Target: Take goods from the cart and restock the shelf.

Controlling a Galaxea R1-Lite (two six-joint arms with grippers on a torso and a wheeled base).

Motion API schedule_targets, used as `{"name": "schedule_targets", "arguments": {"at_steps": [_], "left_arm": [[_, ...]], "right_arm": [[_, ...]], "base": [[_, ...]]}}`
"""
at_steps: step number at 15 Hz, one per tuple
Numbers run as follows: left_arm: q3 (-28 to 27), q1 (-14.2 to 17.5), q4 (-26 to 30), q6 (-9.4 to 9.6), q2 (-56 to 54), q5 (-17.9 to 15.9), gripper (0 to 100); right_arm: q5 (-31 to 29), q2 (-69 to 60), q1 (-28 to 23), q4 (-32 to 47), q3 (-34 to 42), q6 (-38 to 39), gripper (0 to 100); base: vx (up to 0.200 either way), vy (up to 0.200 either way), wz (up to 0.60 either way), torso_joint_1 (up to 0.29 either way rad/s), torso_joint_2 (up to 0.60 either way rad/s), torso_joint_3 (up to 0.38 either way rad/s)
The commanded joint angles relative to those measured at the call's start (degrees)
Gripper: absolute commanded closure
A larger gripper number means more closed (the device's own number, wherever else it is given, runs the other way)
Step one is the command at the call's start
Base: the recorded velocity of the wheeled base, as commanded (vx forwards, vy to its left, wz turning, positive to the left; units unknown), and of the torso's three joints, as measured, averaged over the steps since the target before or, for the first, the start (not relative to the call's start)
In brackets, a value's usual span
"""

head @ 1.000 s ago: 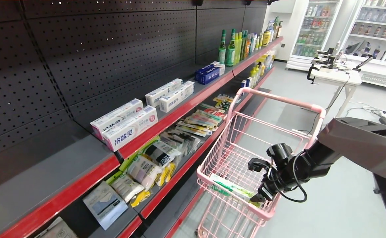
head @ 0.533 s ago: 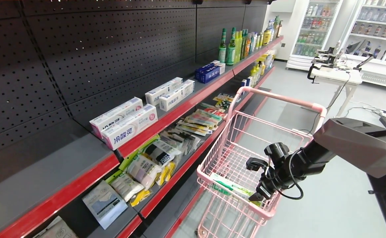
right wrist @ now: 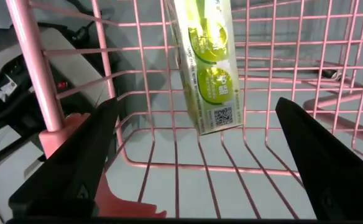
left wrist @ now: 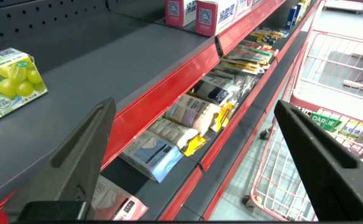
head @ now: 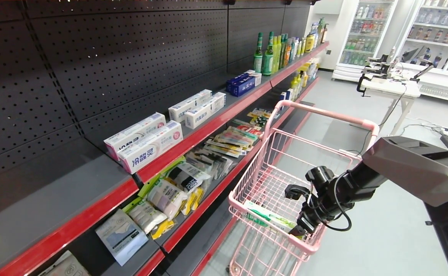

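Observation:
A pink wire cart (head: 323,115) stands in the aisle beside the shelf. A green and white box (head: 270,219) lies in it at the near end, also seen through the cart's mesh (left wrist: 346,126). My right gripper (head: 297,229) hangs open inside the cart just above that box. In the right wrist view the box (right wrist: 209,68) rests against the pink wire, ahead of the open right gripper (right wrist: 195,106) and untouched. My left gripper (left wrist: 195,104) is open and empty over the shelf's near end. A grape-printed carton (left wrist: 7,81) sits on the grey shelf board (head: 55,207).
Toothpaste boxes (head: 147,142) and bottles (head: 270,53) stand farther along the top shelf, with a bare stretch of board at its near end. Packets (head: 166,195) fill the lower shelf. A white table (head: 391,88) and coolers stand behind. Open floor lies right of the cart.
The head view has shifted a little. My right arm has edged slightly toward the shelf side inside the cart; its gripper stays open. The box has not moved.

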Motion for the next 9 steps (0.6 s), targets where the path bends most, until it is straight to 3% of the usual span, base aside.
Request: {"name": "schedule_targets", "arguments": {"at_steps": [1,7,9], "left_arm": [[0.01,0.01,0.02,0.02,0.02,0.00,0],[0.01,0.01,0.02,0.02,0.02,0.00,0],[0.01,0.01,0.02,0.02,0.02,0.00,0]], "right_arm": [[-0.10,-0.12,0.08,0.03,-0.85,-0.10,0],[-0.01,-0.21,0.08,0.03,-2.52,-0.01,0],[0.07,-0.12,0.34,0.03,-2.69,-0.01,0]], "base": [[0.000,0.000,0.00,0.000,0.00,0.000],[0.000,0.000,0.00,-0.142,0.34,0.194],[0.000,0.000,0.00,-0.029,0.10,0.058]]}}
